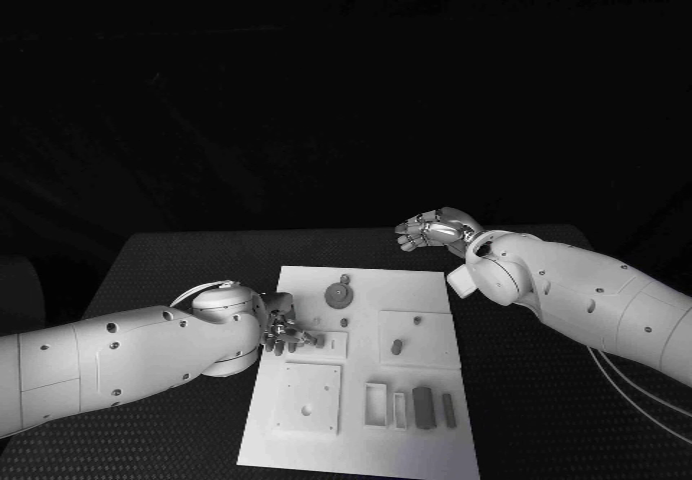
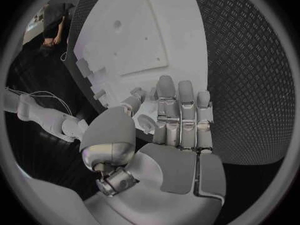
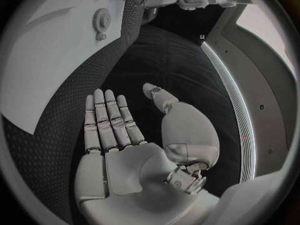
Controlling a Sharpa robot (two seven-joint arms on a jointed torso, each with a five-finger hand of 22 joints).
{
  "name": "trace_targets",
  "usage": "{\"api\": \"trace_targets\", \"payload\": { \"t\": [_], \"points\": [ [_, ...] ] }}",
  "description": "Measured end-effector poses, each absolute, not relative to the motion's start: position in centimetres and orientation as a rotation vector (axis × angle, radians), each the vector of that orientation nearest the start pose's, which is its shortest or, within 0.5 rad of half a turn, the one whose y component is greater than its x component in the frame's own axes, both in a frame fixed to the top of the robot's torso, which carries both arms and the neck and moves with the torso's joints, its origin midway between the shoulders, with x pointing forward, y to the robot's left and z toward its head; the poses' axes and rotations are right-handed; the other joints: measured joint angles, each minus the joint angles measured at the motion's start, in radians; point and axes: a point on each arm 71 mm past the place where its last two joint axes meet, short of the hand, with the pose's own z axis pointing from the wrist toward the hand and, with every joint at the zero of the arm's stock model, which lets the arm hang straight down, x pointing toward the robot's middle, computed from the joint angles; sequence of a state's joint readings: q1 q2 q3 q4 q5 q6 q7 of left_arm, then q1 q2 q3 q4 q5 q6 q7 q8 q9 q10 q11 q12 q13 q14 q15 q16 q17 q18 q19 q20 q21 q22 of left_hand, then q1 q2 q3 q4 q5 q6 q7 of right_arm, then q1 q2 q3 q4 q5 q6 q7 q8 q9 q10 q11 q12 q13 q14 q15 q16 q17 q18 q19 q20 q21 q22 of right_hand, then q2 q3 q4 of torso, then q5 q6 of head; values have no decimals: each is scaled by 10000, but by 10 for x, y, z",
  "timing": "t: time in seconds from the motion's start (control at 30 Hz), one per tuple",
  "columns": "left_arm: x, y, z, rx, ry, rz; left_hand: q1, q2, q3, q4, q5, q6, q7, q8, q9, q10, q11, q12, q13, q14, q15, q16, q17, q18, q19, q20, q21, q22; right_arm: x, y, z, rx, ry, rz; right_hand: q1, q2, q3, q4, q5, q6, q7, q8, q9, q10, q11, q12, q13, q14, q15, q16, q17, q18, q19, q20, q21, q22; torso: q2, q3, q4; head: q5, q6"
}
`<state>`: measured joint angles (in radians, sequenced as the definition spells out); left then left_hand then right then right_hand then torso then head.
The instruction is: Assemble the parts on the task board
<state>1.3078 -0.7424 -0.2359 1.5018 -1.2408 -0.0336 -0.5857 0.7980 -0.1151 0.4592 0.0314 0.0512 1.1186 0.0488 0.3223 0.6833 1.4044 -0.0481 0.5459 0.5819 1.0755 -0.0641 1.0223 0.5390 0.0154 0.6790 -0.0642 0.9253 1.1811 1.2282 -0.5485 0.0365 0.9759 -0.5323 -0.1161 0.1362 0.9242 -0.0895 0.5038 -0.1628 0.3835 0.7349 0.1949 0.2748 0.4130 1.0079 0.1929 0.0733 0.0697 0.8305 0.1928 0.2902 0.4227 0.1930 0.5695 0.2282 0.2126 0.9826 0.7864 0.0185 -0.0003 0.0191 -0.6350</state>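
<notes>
Several small grey parts sit on the flat white task board in the middle of the black, diamond-textured table: a toothed round gear, a rectangular block and an oval peg. The left hand rests at the board's left edge, fingers curled, apparently holding nothing. The right hand hovers past the board's far right corner, loosely spread and empty.

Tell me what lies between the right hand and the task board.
Only bare black table: in the head view the right hand hovers beyond the task board's far right corner, with no part between them.
</notes>
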Motion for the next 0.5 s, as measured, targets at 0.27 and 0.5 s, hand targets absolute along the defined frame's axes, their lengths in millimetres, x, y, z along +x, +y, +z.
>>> {"api": "trace_targets", "payload": {
  "t": [0.27,0.5],
  "points": [
    [481,192,-233,-155,21692,-1991,-271,-271,-449,263,22,-6,-5,7,10,-36,-35,0,13,0,0,0,0,1,0,0,0,-51,584,-209,-183,7100,16828,11545,0,0,0,0,0,0,0,0,1,0,0,0,0,0,0,0,-8,1,0,0,0,9,1,-1,-2,1,-7],
    [481,193,-233,-213,21622,-1985,-240,-303,-602,416,22,-43,-41,38,42,-72,-71,0,22,-38,-37,0,1,0,0,0,0,-86,584,-209,-184,7109,16841,11544,0,0,0,0,0,0,0,0,-8,0,0,0,0,0,0,0,-8,0,0,0,0,9,2,-2,-3,-4,-1]
  ]
}}
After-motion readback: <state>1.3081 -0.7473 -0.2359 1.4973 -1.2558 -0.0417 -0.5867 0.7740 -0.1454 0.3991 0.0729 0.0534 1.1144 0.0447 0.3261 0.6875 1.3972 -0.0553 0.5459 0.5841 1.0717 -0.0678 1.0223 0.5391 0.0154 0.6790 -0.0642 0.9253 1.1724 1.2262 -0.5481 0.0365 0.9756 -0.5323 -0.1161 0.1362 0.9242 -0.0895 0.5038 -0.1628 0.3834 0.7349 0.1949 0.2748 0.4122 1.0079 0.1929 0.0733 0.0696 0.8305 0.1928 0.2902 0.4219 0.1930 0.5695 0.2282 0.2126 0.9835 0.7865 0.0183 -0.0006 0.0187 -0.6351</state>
